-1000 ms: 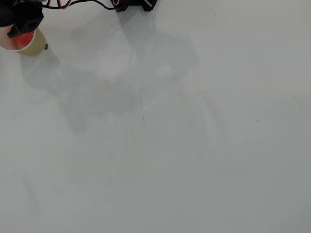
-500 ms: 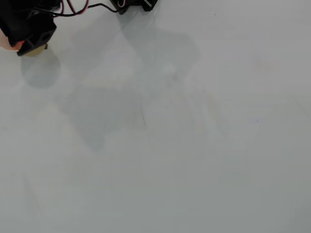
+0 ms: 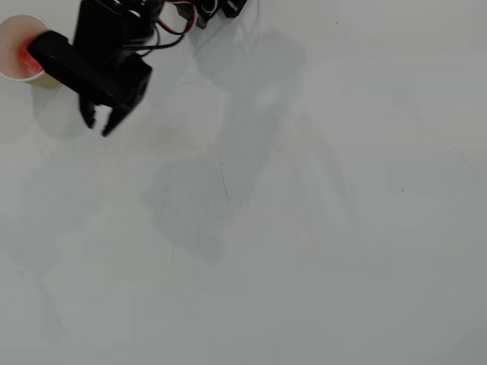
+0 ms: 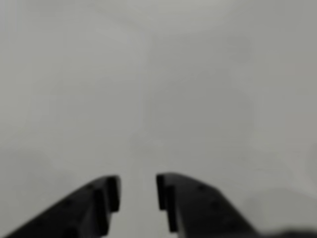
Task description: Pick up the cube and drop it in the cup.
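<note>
The small red cube [image 3: 29, 55] is seen inside the tan paper cup [image 3: 14, 34], at the overhead view's top-left corner. The black claw [image 3: 100, 120] is held narrowly parted and empty above the white surface [image 3: 319, 228], beside the cup; the drop is judged completed.

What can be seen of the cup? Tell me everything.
In the overhead view the cup stands upright at the table's top left corner, cut by the frame edge. It looks like paper: pale round rim, tan outer wall low on its right. A red glow shows inside, probably the cube. The black arm covers its right side; contact is unclear.
</note>
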Robot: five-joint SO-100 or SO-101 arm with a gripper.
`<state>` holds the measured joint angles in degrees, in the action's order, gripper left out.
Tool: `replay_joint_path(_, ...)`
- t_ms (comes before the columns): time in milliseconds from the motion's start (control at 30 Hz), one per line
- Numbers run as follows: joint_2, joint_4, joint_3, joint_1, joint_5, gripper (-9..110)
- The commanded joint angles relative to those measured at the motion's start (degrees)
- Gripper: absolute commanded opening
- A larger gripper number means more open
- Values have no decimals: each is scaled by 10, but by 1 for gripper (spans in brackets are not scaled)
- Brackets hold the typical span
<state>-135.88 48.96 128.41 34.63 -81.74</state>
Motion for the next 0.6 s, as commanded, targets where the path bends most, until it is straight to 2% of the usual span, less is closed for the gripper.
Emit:
replay_joint_path(0, -62, -23, 14, -60, 2, 5)
replay_joint_path(200, -144, -61, 123, -141, 2, 5)
replay_joint_path(567, -261, -53, 258, -265, 4, 5)
